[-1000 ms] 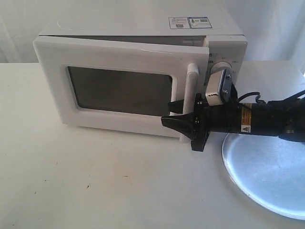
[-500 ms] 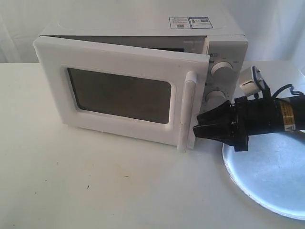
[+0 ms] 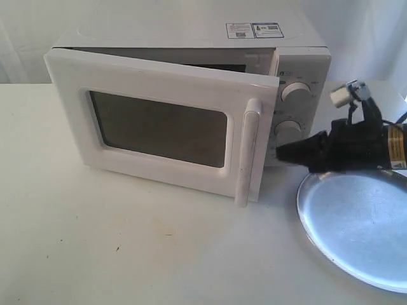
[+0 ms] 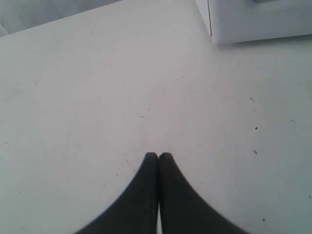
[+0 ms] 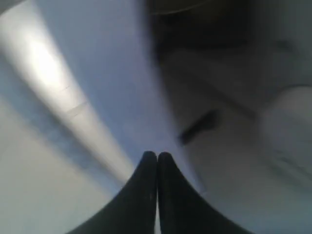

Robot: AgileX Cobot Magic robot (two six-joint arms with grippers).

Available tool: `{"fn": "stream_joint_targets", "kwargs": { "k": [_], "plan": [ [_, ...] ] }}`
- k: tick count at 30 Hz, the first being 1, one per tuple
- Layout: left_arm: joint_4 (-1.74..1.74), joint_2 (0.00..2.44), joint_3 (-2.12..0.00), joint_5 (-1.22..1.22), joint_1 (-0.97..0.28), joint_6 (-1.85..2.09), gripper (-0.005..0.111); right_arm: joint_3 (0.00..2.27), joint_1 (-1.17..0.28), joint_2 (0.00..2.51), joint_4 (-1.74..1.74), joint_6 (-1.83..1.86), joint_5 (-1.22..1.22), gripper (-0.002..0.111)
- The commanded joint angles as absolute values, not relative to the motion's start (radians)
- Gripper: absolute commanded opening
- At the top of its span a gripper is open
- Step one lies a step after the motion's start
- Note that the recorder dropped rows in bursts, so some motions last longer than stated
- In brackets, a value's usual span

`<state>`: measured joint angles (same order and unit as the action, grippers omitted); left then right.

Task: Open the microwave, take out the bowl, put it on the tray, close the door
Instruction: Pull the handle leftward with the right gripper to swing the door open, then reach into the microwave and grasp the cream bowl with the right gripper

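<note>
So far we have the door (image 3: 159, 121) of the microwave (image 3: 191, 38) only part open; the bowl is hidden, the tray (image 3: 356, 222) holds none. Our right gripper (image 3: 284, 153) and left gripper (image 4: 158, 155) have jaws together.

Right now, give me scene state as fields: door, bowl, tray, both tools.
door: partly open, handle free
bowl: not visible in any view
tray: on the table, right of the microwave
right tool: shut, holding nothing, near the lower dial, apart from the handle
left tool: shut, holding nothing, over the table
</note>
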<state>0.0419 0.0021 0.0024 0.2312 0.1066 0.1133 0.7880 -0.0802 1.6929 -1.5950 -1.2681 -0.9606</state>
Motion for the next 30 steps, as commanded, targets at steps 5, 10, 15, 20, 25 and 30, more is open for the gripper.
{"fn": "stream_joint_targets", "kwargs": {
  "k": [5, 10, 15, 20, 25, 30],
  "plan": [
    [0.034, 0.0, 0.0, 0.232, 0.108, 0.109, 0.0, 0.789, -0.156, 1.679, -1.13, -0.958, -0.897, 0.0],
    [0.034, 0.0, 0.0, 0.232, 0.108, 0.109, 0.0, 0.791, -0.246, 1.679, -1.242, -0.853, -1.113, 0.0],
    [0.034, 0.0, 0.0, 0.232, 0.108, 0.109, 0.0, 0.823, -0.307, 1.675, -1.609, -0.85, -1.221, 0.0],
    [0.034, 0.0, 0.0, 0.232, 0.108, 0.109, 0.0, 0.826, -0.322, 1.668, -1.655, -0.829, -1.221, 0.0],
    [0.034, 0.0, 0.0, 0.232, 0.108, 0.109, 0.0, 0.826, -0.351, 1.668, -1.359, -0.781, -1.186, 0.003],
    [0.034, 0.0, 0.0, 0.232, 0.108, 0.109, 0.0, 0.826, -0.479, 1.672, -1.163, -0.63, -1.039, 0.03]
  ]
}}
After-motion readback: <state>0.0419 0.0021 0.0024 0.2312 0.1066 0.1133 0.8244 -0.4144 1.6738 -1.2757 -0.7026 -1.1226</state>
